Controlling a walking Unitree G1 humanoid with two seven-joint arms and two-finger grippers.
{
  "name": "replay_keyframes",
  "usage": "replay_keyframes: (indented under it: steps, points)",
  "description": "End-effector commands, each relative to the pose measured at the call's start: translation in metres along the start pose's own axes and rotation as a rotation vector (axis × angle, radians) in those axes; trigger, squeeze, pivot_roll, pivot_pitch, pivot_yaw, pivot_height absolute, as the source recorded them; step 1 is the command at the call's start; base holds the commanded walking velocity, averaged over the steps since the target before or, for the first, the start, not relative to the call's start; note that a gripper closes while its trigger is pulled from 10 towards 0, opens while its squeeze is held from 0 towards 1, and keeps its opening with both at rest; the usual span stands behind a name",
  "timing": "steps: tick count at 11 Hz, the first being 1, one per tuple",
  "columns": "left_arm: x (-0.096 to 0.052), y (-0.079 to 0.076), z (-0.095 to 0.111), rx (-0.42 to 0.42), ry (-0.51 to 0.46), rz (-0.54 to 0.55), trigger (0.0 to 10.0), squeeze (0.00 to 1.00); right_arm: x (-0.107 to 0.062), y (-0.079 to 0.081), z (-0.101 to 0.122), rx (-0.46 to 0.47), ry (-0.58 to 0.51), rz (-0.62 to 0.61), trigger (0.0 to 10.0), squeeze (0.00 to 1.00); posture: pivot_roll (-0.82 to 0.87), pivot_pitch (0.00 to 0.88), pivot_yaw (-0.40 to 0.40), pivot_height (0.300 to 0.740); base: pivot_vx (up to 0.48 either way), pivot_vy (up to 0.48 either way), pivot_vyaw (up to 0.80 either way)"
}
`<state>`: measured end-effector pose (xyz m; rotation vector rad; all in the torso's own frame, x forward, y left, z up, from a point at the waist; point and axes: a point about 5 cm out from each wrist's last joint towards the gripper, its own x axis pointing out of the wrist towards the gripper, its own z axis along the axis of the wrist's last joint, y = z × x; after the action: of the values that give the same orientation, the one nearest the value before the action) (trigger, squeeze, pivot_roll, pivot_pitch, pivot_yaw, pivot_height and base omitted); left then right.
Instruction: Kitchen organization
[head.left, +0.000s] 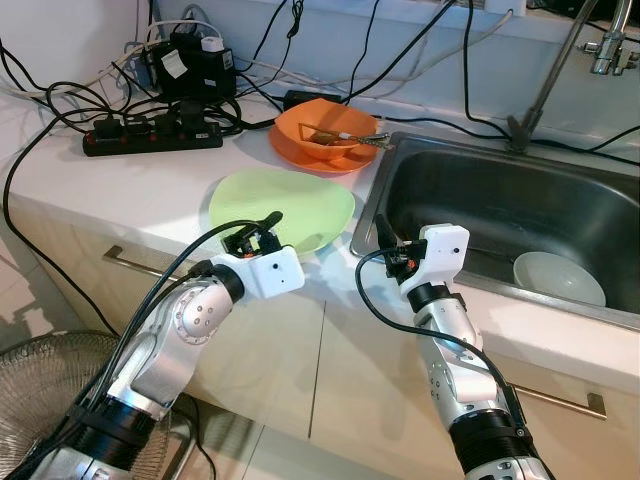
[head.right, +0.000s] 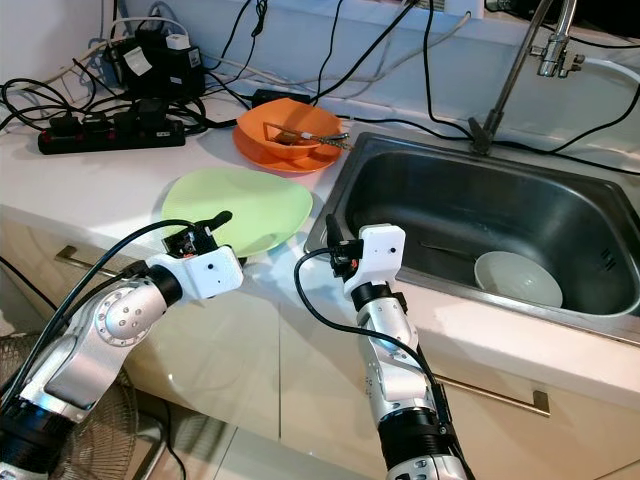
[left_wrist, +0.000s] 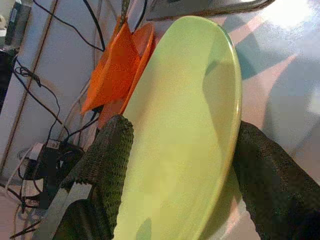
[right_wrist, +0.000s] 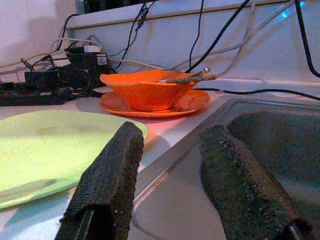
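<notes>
One white bowl (head.left: 558, 277) lies in the steel sink (head.left: 470, 190).

Bright, even indoor light with sharp head views; glare on the white bench (left_wrist: 280, 55) in the left wrist view, close fingers (right_wrist: 107, 185) slightly soft.

White counter (head.left: 120, 185) w/ steel sink (head.left: 480, 200) — cream cabinets (head.left: 280, 370) below.

Head stereo pair looks down over counter and sink (head.left: 500, 200) — wrist cameras sit close, sharing the green plate (left_wrist: 185, 125).
</notes>
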<state>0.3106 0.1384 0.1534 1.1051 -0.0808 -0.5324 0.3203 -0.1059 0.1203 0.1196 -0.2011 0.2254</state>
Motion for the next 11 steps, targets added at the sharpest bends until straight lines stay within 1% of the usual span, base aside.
replay_keyframes:
  steps: [1,4,6,7,8,10,11]
  points:
    - [0.002,-0.010,-0.011,0.004,0.073,-0.048,10.0,0.00,0.001,-0.004,0.000,-0.007,0.007,-0.009,10.0,0.00,0.23,0.012,-0.032,0.740,0.000,0.000,0.00]
    - [0.003,-0.011,-0.024,0.032,0.170,-0.056,10.0,0.00,0.002,-0.003,0.000,-0.008,0.007,-0.011,10.0,0.00,0.23,0.011,-0.029,0.740,0.000,0.000,0.00]
    - [0.006,-0.012,-0.025,0.040,0.197,-0.068,10.0,0.00,0.003,-0.003,0.000,-0.008,0.010,-0.012,10.0,0.00,0.23,0.010,-0.027,0.740,0.000,0.000,0.00]
    - [0.007,-0.021,-0.023,0.023,0.190,-0.125,10.0,0.00,0.002,-0.002,-0.002,-0.008,0.017,-0.011,10.0,0.00,0.22,0.011,-0.026,0.740,0.000,0.000,0.00]
    - [0.007,-0.029,-0.024,0.025,0.192,-0.151,10.0,0.00,0.002,-0.002,-0.003,-0.008,0.021,-0.011,10.0,0.00,0.22,0.011,-0.024,0.740,0.000,0.000,0.00]
    - [0.008,-0.037,-0.027,0.022,0.217,-0.161,10.0,0.00,0.002,-0.003,-0.003,-0.008,0.024,-0.014,10.0,0.00,0.22,0.014,-0.028,0.740,0.000,0.000,0.00]
    - [0.008,-0.038,-0.028,0.021,0.229,-0.160,10.0,0.00,0.002,-0.003,-0.003,-0.009,0.023,-0.015,10.0,0.00,0.22,0.014,-0.028,0.740,0.000,0.000,0.00]
